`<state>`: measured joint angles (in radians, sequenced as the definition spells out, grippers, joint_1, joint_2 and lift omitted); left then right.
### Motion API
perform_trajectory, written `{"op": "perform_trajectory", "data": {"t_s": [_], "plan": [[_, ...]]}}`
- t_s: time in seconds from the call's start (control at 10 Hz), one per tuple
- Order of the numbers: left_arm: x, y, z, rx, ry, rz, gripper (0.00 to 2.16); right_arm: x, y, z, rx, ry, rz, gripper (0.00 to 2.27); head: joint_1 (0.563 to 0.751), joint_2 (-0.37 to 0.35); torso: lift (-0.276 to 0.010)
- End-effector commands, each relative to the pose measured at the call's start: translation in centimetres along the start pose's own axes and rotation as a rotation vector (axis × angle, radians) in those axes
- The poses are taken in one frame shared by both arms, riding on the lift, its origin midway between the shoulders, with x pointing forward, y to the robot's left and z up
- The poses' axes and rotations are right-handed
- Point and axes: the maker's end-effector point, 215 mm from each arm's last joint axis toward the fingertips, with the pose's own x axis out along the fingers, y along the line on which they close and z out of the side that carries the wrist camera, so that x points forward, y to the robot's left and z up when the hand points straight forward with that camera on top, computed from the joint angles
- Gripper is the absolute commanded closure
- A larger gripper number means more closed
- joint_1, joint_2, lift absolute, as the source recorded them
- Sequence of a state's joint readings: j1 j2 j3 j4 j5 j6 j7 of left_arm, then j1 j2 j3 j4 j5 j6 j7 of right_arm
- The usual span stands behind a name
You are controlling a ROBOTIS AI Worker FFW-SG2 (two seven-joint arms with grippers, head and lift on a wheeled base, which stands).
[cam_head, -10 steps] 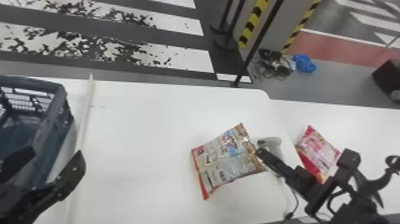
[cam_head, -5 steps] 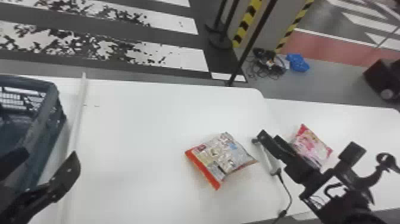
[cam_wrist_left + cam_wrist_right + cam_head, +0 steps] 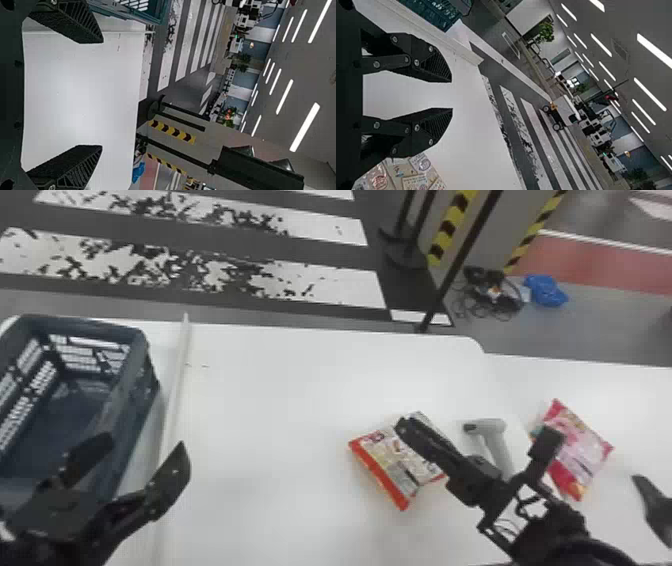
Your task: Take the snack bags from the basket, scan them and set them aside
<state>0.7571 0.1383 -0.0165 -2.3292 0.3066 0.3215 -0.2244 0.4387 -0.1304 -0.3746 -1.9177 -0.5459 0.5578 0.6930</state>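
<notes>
The pink bag [image 3: 586, 447] looks set aside past the counter's [image 3: 270, 410] right edge, the red-edged bag [image 3: 382, 467] near it likely needs scanning or moving — left gripper [image 3: 102, 93] wide, right gripper [image 3: 452, 95] half-parted, both empty.

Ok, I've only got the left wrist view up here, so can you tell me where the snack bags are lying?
Observer: Two lie toward the robot's right: a red-edged snack bag and a pink snack bag.

Operator: Right, and the scanner?

Observer: The grey handheld scanner lies between those two bags.

Operator: Does the right gripper have hold of either bag?

Observer: No, the right gripper is open, with nothing between its fingers.
</notes>
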Motion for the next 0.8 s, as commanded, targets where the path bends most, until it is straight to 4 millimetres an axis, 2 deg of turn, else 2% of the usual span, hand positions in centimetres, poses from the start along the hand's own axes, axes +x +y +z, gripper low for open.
{"op": "perform_trajectory", "data": {"t_s": [0.0,0.4,0.5,0.7], "plan": [[-0.5,0.5,-0.2,0.005,0.006,0.008,0.04,2.6,-0.7,-1.5,-0.001,0.037,0.01,2.2,0.695,-0.185,-0.075],[-1.3,1.1,-0.1,0.007,0.01,0.019,0.04,8.4,-1.6,-3.2,-0.078,0.11,0.027,2.24,0.695,-0.109,-0.075],[-1.4,1.3,-0.1,0.008,0.01,0.022,0.04,9.3,-2.0,-3.5,-0.099,0.133,0.015,2.24,0.695,-0.101,-0.075],[-1.4,1.4,0.1,0.002,0.002,0.024,0.04,9.7,-2.4,-5.3,-0.119,0.176,0.0,2.24,0.695,-0.081,-0.075]]}}
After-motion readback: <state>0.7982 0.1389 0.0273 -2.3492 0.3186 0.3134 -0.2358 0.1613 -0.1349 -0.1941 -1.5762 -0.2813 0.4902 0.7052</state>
